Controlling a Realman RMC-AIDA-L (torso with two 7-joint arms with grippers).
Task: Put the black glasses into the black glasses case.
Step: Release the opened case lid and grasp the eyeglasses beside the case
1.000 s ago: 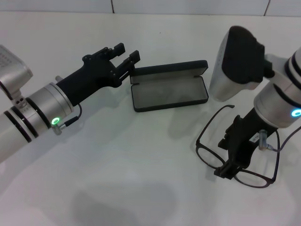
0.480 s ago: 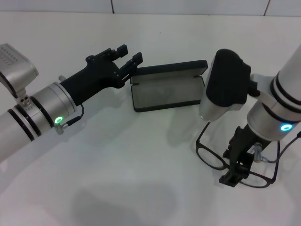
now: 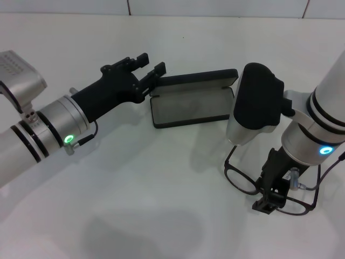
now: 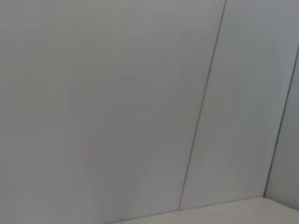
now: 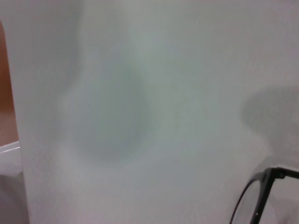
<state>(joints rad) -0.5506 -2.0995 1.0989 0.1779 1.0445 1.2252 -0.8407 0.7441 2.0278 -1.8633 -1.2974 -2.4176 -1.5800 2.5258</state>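
On table (image 3: 161, 189): right hand (image 3: 269, 202) closing on black glasses (image 3: 240, 181); left hand (image 3: 151, 67) spread beside black glasses case (image 3: 194, 105).

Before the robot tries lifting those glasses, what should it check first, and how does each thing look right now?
1. Black glasses case open, lining up: ok.
2. Case interior free of objects: ok.
3. Black glasses lying on the table, apart from the case: ok.
4. Right gripper down at the frame's bridge: ok.
5. Firm grip on the frame: cannot tell.
6. Left gripper open, at the case's left end: ok.
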